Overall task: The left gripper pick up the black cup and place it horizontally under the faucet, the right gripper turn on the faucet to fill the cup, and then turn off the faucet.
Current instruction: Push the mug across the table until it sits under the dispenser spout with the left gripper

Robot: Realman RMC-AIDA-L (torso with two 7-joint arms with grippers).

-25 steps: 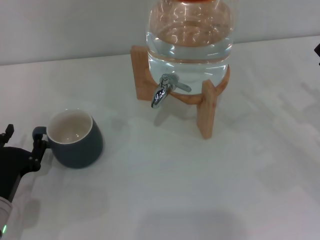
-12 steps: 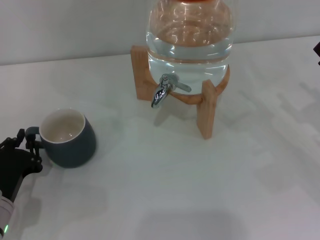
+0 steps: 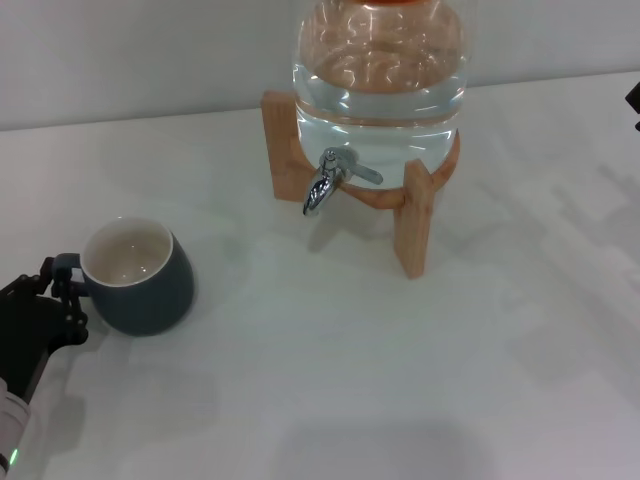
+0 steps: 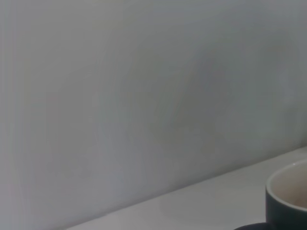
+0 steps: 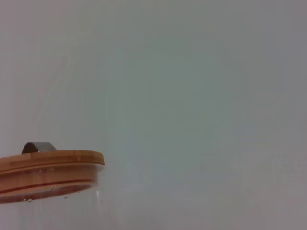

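- I see the white table (image 3: 330, 400) carrying the glass water jar (image 3: 380, 60) on its wooden stand (image 3: 412, 215), set toward the far side, right of centre
- The black cup (image 3: 140, 275) stands upright at the near left of the table, mouth up, well apart from the stand; the jar side lies away to its far right
- The faucet (image 3: 322, 185) juts from the jar's front toward me, spout pointing down over bare table, its thin lever angled off to the right
- My left gripper (image 3: 45, 300) sits at the cup's left side, right at the small loop handle, its black fingers (image 3: 68, 318) bracketing the handle; I cannot tell whether they are actually pinching it yet
- The left arm is clearly the nearer one, so I judge the coming carry runs from the cup diagonally right and away to the spot under the spout
- My right gripper (image 3: 634, 98) only peeks in at the far right edge, parked
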